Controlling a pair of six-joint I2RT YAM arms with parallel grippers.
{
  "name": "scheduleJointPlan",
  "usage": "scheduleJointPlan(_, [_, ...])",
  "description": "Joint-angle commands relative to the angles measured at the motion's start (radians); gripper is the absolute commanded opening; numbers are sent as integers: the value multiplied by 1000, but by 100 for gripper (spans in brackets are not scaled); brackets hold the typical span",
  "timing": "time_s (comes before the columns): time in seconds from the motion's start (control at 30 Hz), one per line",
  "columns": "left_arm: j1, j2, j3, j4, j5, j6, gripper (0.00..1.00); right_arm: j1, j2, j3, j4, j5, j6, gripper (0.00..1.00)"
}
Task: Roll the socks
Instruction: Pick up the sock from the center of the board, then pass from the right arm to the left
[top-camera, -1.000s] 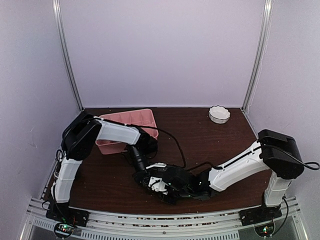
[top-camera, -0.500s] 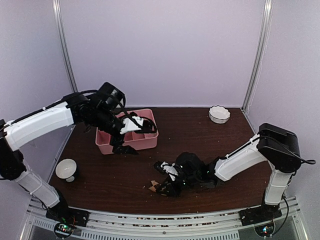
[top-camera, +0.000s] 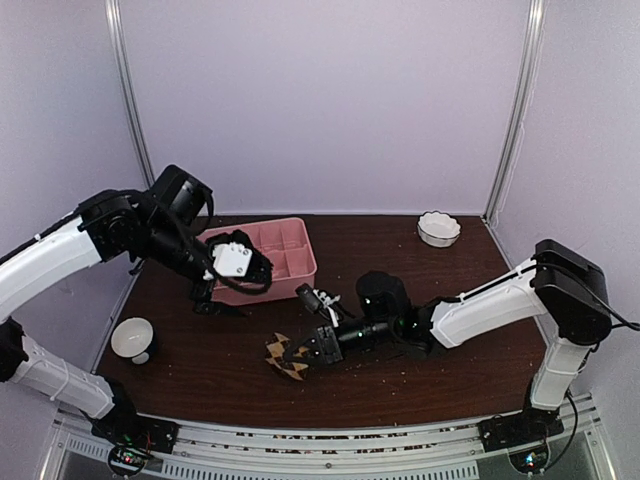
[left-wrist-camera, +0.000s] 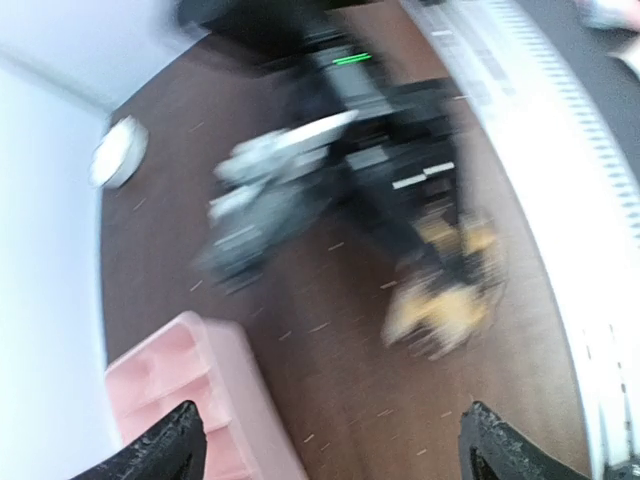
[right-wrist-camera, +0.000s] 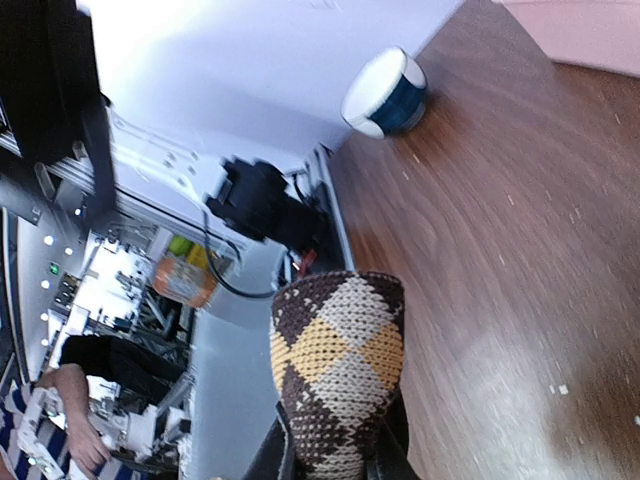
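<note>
Dark brown tabletop (top-camera: 470, 385), pale walls. Right tool (top-camera: 298, 352) clamped on checkered sock (top-camera: 282, 359), low, front centre. Left tool (top-camera: 222, 300) by pink tray's (top-camera: 290, 250) near left corner, fingers (left-wrist-camera: 170, 452) wide apart.

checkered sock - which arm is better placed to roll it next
Right. The right gripper is shut on the checkered sock, a little above the table. The left gripper is open and empty, up by the pink tray, apart from the sock.
</note>
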Motion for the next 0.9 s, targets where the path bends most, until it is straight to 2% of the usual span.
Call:
scheduleJointPlan(0.0, [-131,5,-49,-78,55,43,87,-19,-9,61,79,-34,123,9])
scheduleJointPlan(0.13, [-152,24,-64,2,-9,-19,82,-18,-5,100,84,-31,154,9])
scheduleJointPlan(0.27, [-160,35,-75,52,-76,-17,78,-18,5,111,155,-39,222,9])
scheduleJointPlan(0.63, [-209,59,-133,158,-288,39,60,-8,89,97,474,-42,498,10])
scheduleJointPlan(0.77, [-219,62,-152,210,-396,64,46,-7,115,99,491,-39,526,11])
scheduleJointPlan(0.87, [-219,58,-162,243,-460,79,26,-5,129,90,481,-35,533,12])
